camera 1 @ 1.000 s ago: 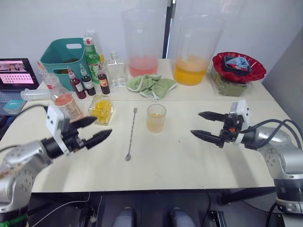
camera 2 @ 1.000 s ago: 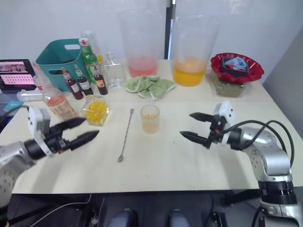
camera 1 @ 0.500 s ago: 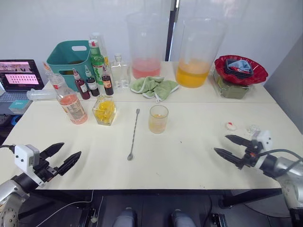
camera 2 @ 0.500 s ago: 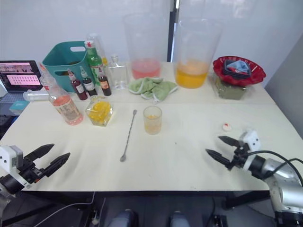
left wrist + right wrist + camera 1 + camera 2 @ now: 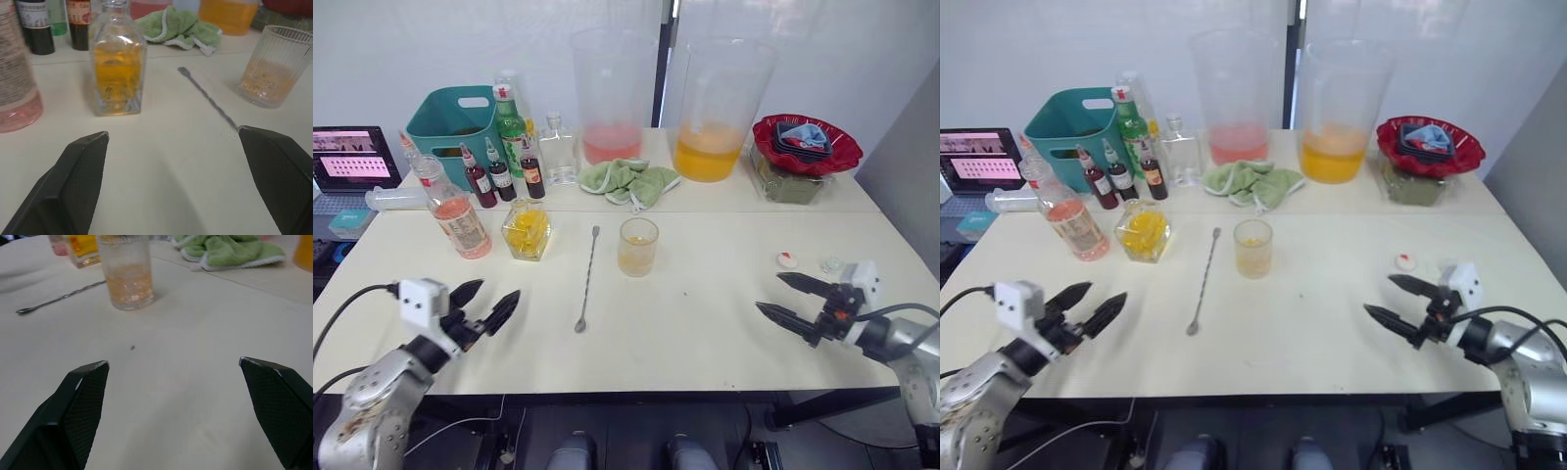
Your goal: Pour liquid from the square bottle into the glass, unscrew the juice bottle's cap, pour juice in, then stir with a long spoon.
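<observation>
Both claws open, nothing held

Left claw (image 5: 481,307) open and empty at the near left edge of the surface (image 5: 705,323). Right claw (image 5: 791,299) open and empty, well right of the glass (image 5: 637,246). Glass stands mid-surface, pale orange liquid in its lower part. Long spoon (image 5: 586,279) lies flat just left of the glass. Square bottle (image 5: 527,228) further left, juice bottle (image 5: 453,213) beyond it, uncapped. Cap (image 5: 787,259) lies far right of the glass, by right claw

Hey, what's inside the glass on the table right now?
The glass holds pale orange liquid filling roughly its lower half. The spoon lies on the table beside it, not inside. Whether anything sits under the liquid cannot be seen.
</observation>
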Robot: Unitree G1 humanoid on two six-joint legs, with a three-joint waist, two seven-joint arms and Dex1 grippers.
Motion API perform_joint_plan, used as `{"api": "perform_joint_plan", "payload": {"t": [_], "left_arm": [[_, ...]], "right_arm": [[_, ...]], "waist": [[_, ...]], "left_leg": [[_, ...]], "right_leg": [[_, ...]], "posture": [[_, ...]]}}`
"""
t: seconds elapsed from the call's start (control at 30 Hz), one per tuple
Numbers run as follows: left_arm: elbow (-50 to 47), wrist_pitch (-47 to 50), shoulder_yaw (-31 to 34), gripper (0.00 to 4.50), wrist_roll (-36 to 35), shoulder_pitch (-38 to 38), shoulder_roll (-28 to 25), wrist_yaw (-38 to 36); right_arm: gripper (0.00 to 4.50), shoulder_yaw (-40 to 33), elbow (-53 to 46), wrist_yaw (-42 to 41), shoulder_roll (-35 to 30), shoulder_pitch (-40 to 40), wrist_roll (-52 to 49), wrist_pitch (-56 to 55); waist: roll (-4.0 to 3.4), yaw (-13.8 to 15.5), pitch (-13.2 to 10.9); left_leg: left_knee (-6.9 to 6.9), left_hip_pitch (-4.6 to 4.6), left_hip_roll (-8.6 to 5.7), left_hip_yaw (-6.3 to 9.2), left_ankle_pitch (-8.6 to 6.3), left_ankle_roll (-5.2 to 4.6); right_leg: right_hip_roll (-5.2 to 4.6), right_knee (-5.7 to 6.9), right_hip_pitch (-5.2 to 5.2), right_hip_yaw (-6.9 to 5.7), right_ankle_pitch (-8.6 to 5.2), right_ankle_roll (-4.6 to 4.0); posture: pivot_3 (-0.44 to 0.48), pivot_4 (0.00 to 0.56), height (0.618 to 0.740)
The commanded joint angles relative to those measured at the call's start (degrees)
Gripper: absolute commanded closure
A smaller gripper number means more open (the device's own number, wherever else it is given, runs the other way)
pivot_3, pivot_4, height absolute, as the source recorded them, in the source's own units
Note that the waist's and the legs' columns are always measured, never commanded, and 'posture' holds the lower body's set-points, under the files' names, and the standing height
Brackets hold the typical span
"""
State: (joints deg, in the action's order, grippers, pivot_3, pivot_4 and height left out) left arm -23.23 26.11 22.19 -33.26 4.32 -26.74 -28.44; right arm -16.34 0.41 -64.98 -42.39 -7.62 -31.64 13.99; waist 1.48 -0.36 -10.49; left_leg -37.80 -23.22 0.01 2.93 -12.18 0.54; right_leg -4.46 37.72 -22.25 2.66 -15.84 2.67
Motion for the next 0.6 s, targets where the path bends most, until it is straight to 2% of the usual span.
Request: {"api": "perform_joint_plan", "payload": {"t": [0.03,0.3,0.4,0.57,0.6], "left_arm": [[-6.62,3.13,-6.16,0.01,4.65,-1.21,0.76,6.64],[-9.51,16.52,-22.15,0.01,12.59,-9.94,11.56,23.58],[-6.64,19.84,-24.16,0.01,15.26,-13.19,14.72,27.12],[-3.01,24.99,-26.64,0.01,19.07,-15.66,15.39,29.64],[-2.7,25.82,-27.14,0.28,19.61,-15.78,15.41,29.73]], "right_arm": [[0.0,0.61,-4.7,-3.09,-2.39,-1.46,-3.21,3.31],[0.0,3.8,-11.99,-5.2,-5.86,-6.44,-6.55,10.28],[0.0,3.85,-13.23,-3.7,-5.86,-7.12,-6.37,11.26],[0.0,3.02,-15.12,-2.02,-6.6,-6.07,-6.0,12.44],[0.0,2.77,-15.48,-1.66,-6.86,-5.81,-5.9,12.67]], "waist": [[-0.01,0.12,0.01],[0.0,0.73,0.0],[0.03,0.98,0.01],[0.02,0.98,0.01],[0.02,0.98,0.01]], "left_leg": [[0.0,-0.02,-0.03,0.01,-0.01,-0.01],[-0.04,-0.06,-0.09,0.02,-0.02,-0.04],[-0.07,-0.11,-0.12,0.01,-0.02,-0.03],[-0.04,-0.11,-0.12,0.04,-0.02,-0.03],[-0.04,-0.12,-0.12,0.03,-0.02,-0.03]], "right_leg": [[-0.01,-0.01,0.0,0.0,0.0,0.0],[-0.02,-0.05,0.01,-0.02,0.01,0.03],[-0.03,-0.07,0.01,-0.01,0.01,0.04],[0.0,-0.05,-0.02,-0.02,0.01,0.04],[0.0,-0.06,-0.02,-0.02,0.01,0.04]], "posture": [[0.0,0.15,0.74],[0.0,0.15,0.74],[0.0,0.15,0.74],[0.0,0.15,0.74],[0.0,0.15,0.74]]}}
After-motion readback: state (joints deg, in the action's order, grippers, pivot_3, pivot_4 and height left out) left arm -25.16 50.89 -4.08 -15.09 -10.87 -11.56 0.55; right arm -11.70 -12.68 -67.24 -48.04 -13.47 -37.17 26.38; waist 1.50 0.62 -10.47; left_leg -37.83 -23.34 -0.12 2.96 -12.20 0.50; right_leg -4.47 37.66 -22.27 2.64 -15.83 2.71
